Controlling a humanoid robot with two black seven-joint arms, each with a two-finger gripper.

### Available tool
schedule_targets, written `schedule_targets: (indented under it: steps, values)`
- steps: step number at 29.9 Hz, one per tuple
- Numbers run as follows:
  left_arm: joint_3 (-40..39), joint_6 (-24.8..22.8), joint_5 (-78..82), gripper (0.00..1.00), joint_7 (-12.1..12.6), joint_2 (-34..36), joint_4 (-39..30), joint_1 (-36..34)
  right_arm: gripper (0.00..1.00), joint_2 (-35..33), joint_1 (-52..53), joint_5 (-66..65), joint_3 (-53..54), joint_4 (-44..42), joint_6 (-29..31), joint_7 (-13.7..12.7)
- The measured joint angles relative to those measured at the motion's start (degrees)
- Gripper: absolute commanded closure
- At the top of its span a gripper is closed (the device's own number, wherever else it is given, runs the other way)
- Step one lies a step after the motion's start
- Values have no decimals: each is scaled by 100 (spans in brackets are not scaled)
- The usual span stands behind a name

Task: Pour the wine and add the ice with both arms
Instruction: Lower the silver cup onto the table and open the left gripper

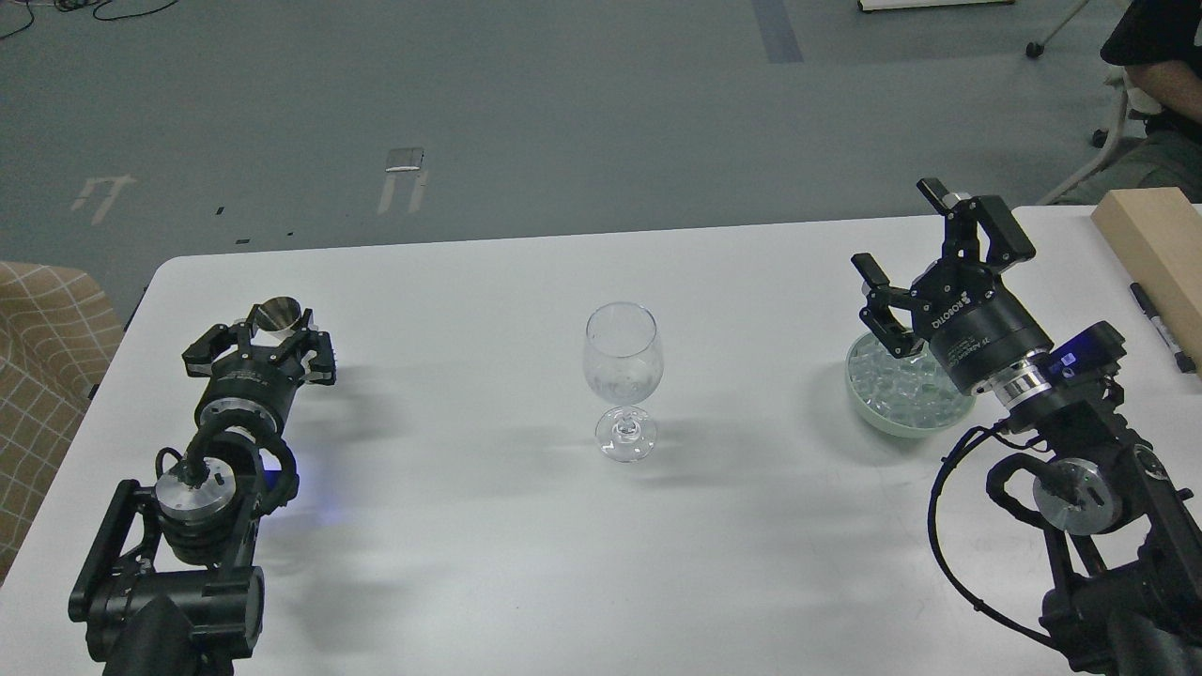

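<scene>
A clear stemmed wine glass [622, 366] stands upright at the middle of the white table [488, 526]. My left gripper [263, 343], seen from behind at the left, is opening around a small steel jigger [278, 314]; only the jigger's rim shows above the fingers. I see no wine. At the right, a pale green bowl [883, 422] holds the ice [892, 380], many small clear cubes. My right gripper [925, 253] hangs open just above the bowl's far side with nothing in it.
A wooden block [1155, 244] and a black marker [1160, 324] lie at the table's right edge. A seated person [1160, 56] is at the top right. A checked cloth [47, 357] sits off the table's left edge.
</scene>
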Motion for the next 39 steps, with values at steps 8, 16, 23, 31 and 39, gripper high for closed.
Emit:
schedule_targets:
  steps: [8,16,23,31,39]
  values:
    - [2,-3,0,8,-1,0,71,-10,0,0,11,0,0,-16,0,0]
    - [2,-29,8,6,0,44,33,-69,0,0,3,0,0,-20,0,0]
    - [-60,-105,-49,6,18,369,-235,-60,0,0,-10,0,0,-61,0,0]
    - [-187,-102,-86,6,93,697,-846,72,0,0,5,-9,-5,-67,0,-9]
    - [-201,-47,-87,6,228,709,-1186,89,0,0,16,-9,0,-46,0,-9]
